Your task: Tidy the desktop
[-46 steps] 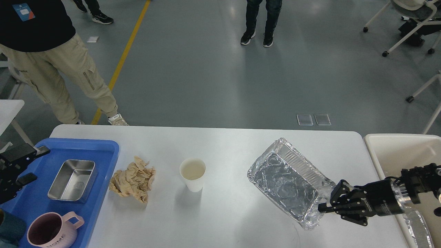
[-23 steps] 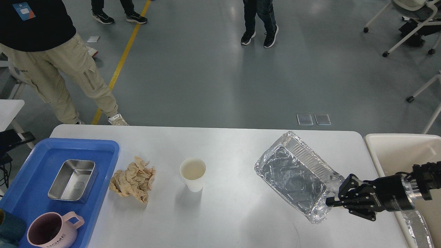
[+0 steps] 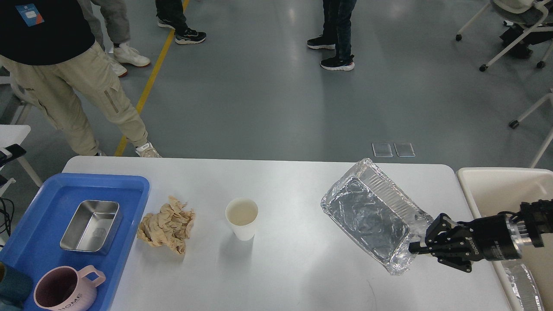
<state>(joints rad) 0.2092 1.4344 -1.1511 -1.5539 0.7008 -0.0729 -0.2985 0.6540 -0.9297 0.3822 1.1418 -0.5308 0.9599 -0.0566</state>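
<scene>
Leftward, a blue tray [image 3: 134, 183] is seen holding a steel tin [image 3: 90, 225] and pink mug [image 3: 65, 288], apparently sorted keepers. On the white desktop [image 3: 285, 181], crumpled paper [image 3: 166, 224] and a paper cup [image 3: 241, 218] are left standing. Further right, a foil tray [image 3: 369, 216] is held tilted, pinched at its near corner by the right gripper [image 3: 417, 249], presumably for disposal into the beige bin [image 3: 497, 177]. The left gripper is partly visible at the far left edge.

One head-mounted view looks forward and down across the desktop [image 3: 281, 268] toward the floor beyond.
</scene>
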